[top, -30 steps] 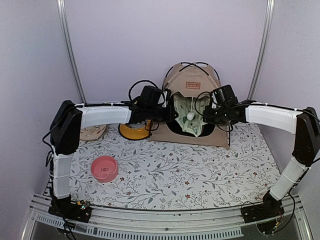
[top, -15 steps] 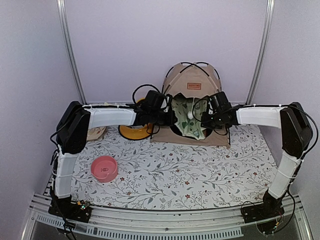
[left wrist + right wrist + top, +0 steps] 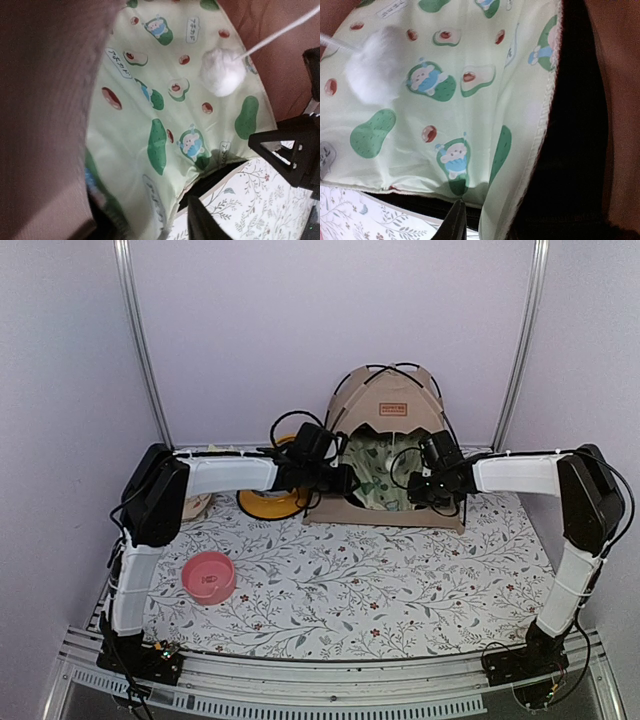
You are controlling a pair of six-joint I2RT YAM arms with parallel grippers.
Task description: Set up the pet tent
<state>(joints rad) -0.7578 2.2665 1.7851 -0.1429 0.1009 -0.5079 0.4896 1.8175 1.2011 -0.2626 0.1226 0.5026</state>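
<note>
The pet tent [image 3: 420, 408] is tan, with thin black poles and a brown label patch [image 3: 391, 410]. Inside it the mat [image 3: 165, 125] is pale green, printed with dark green avocados, red-brown pits and small blue-and-white animals. The pompom [image 3: 222, 72] on its string is white. The tablecloth [image 3: 400, 580] is white with grey-green leafy vines and tiny dark red flowers. The bowl [image 3: 209, 576] is pink, the feeder [image 3: 268, 502] yellow

Top external: fixed high behind near edge, facing down and forward across whole table [image 3: 350, 580] to back wall. Left wrist: pressed close into pet tent [image 3: 372, 405] mouth from left. Right wrist: equally close, from right. Shared by both wrists: green-printed mat [image 3: 165, 100], white pompom [image 3: 221, 73].
</note>
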